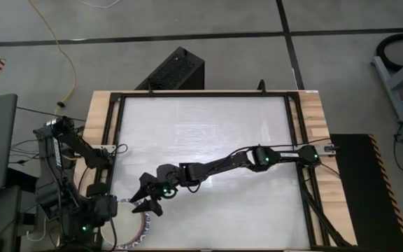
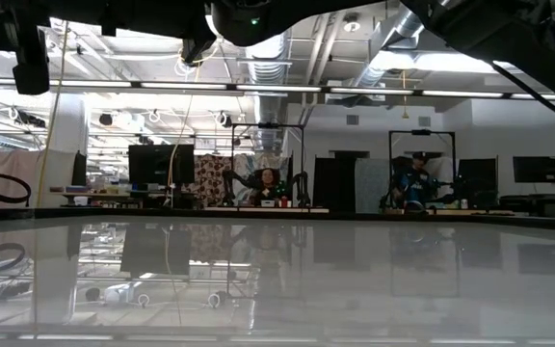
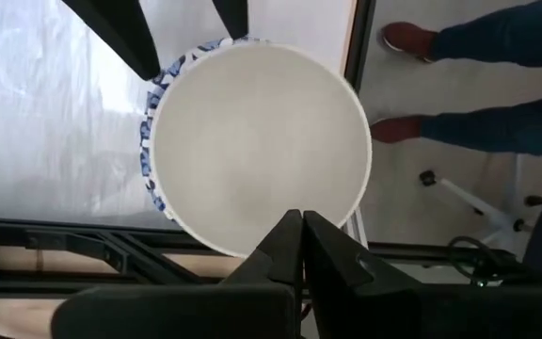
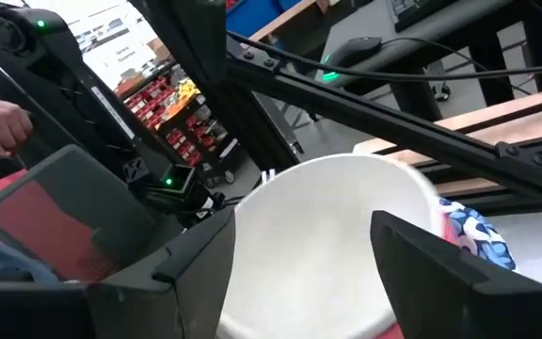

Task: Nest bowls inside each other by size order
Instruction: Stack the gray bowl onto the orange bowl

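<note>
A cream-white bowl (image 3: 257, 151) is up in the air over a larger bowl with a blue-and-white patterned rim (image 3: 153, 104), at the table's near left edge (image 1: 144, 231). My right gripper (image 1: 145, 194) reaches level across the table and is open. Its fingers stand on either side of the cream-white bowl (image 4: 318, 245), with the patterned bowl (image 4: 473, 235) showing behind it. My left gripper (image 3: 300, 218) is shut and points steeply down over the near rim of the cream-white bowl. No other bowl is in view. My right gripper has its open fingers (image 4: 422, 273) around the cream-white bowl's rim, coming level from the table's right. I cannot tell whether either finger touches it. My left gripper has its shut fingertips over the bowl's rim (image 3: 252, 252). I cannot tell whether they touch it.
The glossy white table top (image 1: 208, 133) lies bare toward the middle and far side, bounded by a black frame (image 1: 296, 140) and wooden borders. A black box (image 1: 173, 70) stands beyond the far edge. A person's legs (image 3: 478, 47) stand on the floor beside the table near the bowls.
</note>
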Robot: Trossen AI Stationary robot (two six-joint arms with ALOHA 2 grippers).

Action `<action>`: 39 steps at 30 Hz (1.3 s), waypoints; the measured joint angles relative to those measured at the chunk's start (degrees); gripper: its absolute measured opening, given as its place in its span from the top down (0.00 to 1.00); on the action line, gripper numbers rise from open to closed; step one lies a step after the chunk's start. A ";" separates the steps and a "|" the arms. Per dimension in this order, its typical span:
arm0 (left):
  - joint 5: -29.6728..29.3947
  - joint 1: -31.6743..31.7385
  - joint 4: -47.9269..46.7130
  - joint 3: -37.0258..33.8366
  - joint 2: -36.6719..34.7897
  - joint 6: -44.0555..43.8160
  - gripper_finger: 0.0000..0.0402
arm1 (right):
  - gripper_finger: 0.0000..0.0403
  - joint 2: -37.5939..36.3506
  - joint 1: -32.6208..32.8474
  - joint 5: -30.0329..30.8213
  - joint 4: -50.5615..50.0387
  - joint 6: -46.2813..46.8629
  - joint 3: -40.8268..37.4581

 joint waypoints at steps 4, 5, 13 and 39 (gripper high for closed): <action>0.16 0.00 0.04 0.00 0.00 -0.56 1.00 | 0.33 -0.01 -0.22 0.13 0.01 0.76 0.00; 0.09 0.00 0.06 0.00 0.00 -0.87 1.00 | 0.33 -0.15 -0.37 0.13 -0.14 1.51 0.00; -21.43 -6.20 2.91 0.00 0.00 -4.86 1.00 | 0.33 -4.02 -1.84 -2.88 -1.91 -3.54 0.04; -50.83 -10.88 -6.97 0.00 11.93 -29.56 1.00 | 0.46 -2.62 3.74 1.68 -0.31 -25.83 -1.47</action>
